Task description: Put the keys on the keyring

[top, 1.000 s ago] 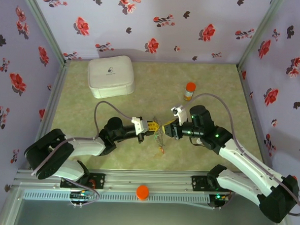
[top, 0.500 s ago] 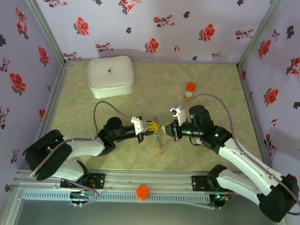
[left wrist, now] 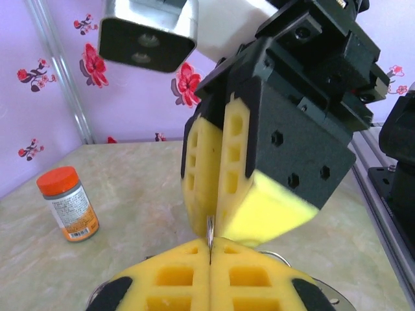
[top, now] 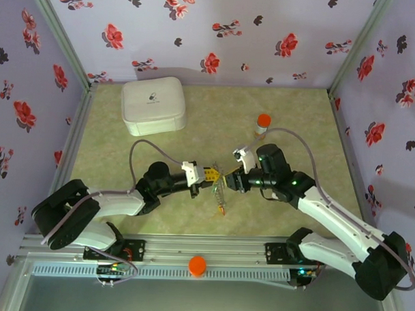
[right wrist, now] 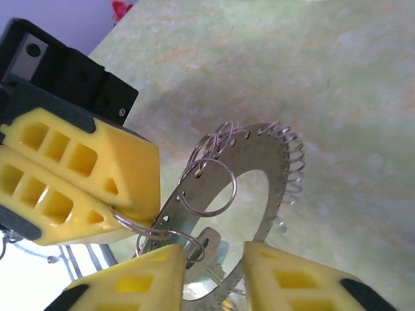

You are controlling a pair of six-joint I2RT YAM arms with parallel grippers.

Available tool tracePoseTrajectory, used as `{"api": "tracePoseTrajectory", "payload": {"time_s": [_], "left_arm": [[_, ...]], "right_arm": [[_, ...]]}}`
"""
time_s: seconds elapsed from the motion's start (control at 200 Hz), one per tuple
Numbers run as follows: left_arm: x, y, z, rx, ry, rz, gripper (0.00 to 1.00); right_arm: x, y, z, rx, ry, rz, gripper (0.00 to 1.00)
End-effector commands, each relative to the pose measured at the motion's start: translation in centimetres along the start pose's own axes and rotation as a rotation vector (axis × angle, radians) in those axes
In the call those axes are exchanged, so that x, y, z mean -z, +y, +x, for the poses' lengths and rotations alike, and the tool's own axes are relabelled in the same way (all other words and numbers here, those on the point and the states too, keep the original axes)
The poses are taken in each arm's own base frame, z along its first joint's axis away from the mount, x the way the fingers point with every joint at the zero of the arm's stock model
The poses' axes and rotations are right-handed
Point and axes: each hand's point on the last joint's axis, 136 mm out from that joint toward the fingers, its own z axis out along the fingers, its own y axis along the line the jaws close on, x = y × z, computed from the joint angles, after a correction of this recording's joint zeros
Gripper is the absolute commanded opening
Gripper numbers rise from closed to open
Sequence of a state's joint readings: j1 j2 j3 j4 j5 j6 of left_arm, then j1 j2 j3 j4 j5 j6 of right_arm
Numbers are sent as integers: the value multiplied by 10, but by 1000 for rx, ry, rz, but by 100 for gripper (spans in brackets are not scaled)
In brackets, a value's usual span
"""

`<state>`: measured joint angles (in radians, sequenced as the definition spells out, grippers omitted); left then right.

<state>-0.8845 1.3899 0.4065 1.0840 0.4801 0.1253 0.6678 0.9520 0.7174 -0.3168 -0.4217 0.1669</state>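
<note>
The keyring [top: 220, 189] hangs above the table between my two grippers. In the right wrist view the keyring [right wrist: 275, 184] is a flat perforated metal band with a coiled edge and small split rings. My left gripper [top: 212, 174] is shut, and its pads [left wrist: 168, 275] pinch a thin wire ring of it. My right gripper [right wrist: 214, 265] is open. A silver key [right wrist: 211, 256] on a split ring hangs between its fingers, against the left pad [right wrist: 130, 285]. Another small key with an orange head [top: 223, 208] dangles below.
An orange-capped bottle [top: 263, 125] stands behind the right arm, seen also at the left as the bottle [left wrist: 68, 204]. A white box [top: 153, 106] sits at the back left. An orange cap [top: 197, 265] rests on the front rail. Flowered walls enclose the table.
The right arm has shifted slightly left, bringing its gripper closer against the left gripper and the ring. The left arm holds still.
</note>
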Motion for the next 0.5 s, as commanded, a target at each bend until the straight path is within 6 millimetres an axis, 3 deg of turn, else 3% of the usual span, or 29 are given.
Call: {"api": "tracePoseTrajectory", "payload": {"time_s": [0.0,0.23,0.495], "left_arm": [[1,0,-32,-57,-101,3,0],[0,1,-38,-60,-117,8,0],[-1,-6,-43,-34,-130,56,0]], "right_arm": [[17,-5,-8,111,-75,64,36],[29,18,-23,483,-300,-9,36],[13,31,-27,569,-346,-122,33]]}}
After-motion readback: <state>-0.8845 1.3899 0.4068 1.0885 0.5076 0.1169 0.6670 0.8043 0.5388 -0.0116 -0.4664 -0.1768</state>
